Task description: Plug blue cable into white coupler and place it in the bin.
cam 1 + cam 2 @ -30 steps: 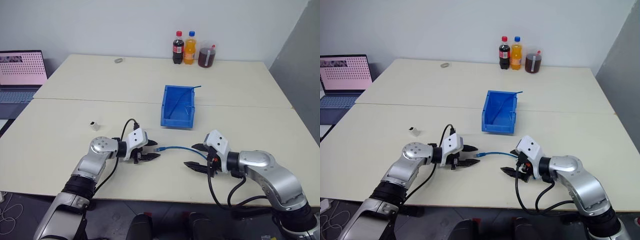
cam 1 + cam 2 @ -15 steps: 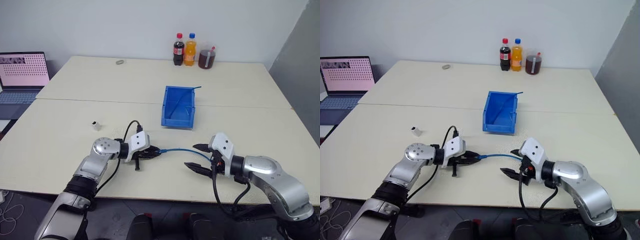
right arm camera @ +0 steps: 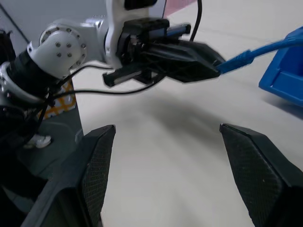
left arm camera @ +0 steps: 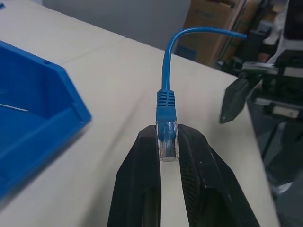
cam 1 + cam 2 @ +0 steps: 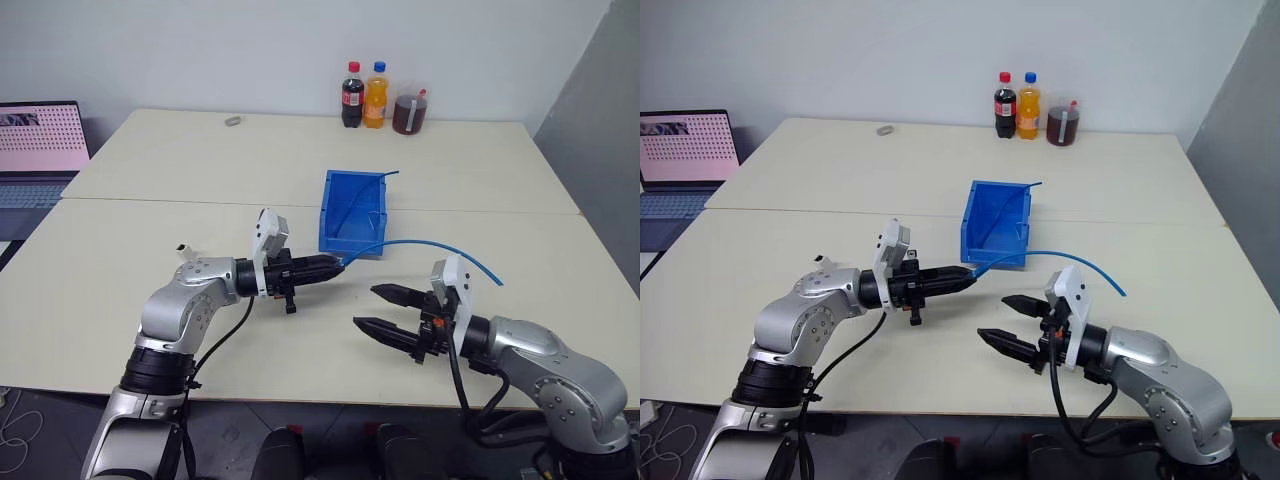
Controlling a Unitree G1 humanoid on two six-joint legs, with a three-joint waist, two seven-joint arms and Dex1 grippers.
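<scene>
Two left fingers [image 4: 142, 156] pinch the blue cable [image 4: 165, 106] by its plug; the right gripper [image 5: 384, 309] fingers spread wide, empty

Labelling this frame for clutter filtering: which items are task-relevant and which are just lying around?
Job:
- blue cable, plug pinched in the shut left end effector
- white coupler
- bin
- right end effector, open

Lying about:
- two soda bottles
- jug of dark drink
- laptop

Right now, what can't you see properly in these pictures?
- The white coupler: too small in the eye views to show its socket.
- The blue cable: its far end runs out of the right wrist view.
- The bin: cut off by the left wrist view's edge.
</scene>
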